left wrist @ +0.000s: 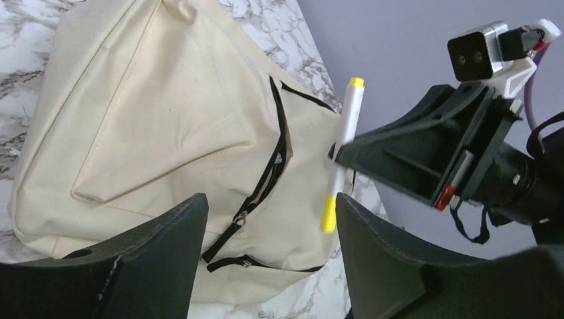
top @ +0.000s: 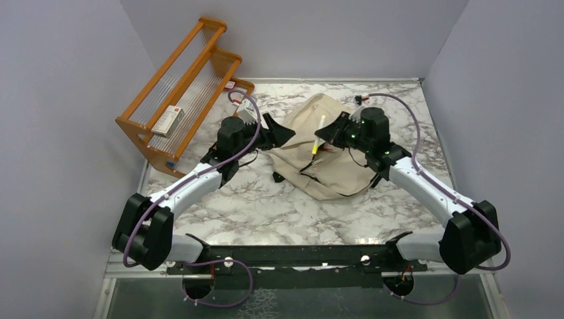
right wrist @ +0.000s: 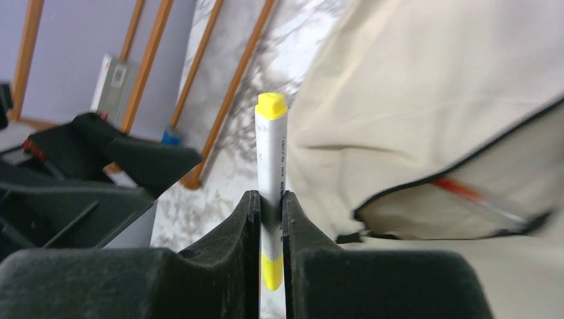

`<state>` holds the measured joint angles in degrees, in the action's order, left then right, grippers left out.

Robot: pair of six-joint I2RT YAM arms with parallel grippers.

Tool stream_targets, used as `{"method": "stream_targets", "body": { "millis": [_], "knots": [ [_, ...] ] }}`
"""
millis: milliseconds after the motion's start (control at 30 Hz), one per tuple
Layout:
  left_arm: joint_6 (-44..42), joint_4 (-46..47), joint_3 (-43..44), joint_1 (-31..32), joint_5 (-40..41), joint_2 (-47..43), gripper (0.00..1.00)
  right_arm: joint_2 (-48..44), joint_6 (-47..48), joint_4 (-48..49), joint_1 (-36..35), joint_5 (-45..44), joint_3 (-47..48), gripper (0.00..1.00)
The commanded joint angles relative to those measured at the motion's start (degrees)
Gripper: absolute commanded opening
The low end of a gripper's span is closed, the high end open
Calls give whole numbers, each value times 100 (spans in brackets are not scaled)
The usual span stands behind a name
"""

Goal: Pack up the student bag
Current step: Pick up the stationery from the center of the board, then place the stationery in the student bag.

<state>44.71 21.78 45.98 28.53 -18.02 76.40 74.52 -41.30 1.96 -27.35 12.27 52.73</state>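
Note:
The student bag (top: 324, 156) is a beige canvas backpack with black zippers, lying flat on the marble table; it also shows in the left wrist view (left wrist: 166, 133) and the right wrist view (right wrist: 432, 100). Its front pocket (right wrist: 459, 206) gapes open with something red inside. My right gripper (top: 324, 135) is shut on a white highlighter with yellow ends (top: 318, 136), held above the bag; the pen also shows in the left wrist view (left wrist: 342, 153) and the right wrist view (right wrist: 271, 159). My left gripper (top: 282, 135) is open and empty at the bag's left edge.
An orange wooden rack (top: 183, 93) stands at the back left, with a small white box (top: 167, 119) on its shelf. Grey walls close in the table on three sides. The bag's black strap end (top: 278, 177) lies on the marble near its front left corner.

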Motion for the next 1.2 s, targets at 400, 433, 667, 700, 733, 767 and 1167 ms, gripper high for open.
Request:
{"method": "stream_targets", "body": {
  "millis": [400,433,667,700,733,767,1167],
  "knots": [
    [-3076,-2494,2707,1451,1230,1702,76,-983,215,-1637,2388,267,-349,1],
    [-3234,-2612,2872,1539,1297,1870,76,-1044,199,-1615,2406,290,-453,0],
    [-4070,-3754,4223,1913,2343,3032,79,-1249,142,-1653,2437,374,-637,1],
    [-4142,-3826,4325,1943,2449,3136,79,-1273,147,-1654,2437,369,-626,1],
    [-4225,-3885,4428,1985,2526,3219,79,-1277,162,-1681,2437,358,-611,1],
    [-4301,-3926,4503,2015,2602,3291,79,-1269,182,-1718,2437,355,-581,1],
    [-4880,-4159,5045,2165,3437,3847,60,-1274,72,-1751,2437,637,-729,0]
  ]
}}
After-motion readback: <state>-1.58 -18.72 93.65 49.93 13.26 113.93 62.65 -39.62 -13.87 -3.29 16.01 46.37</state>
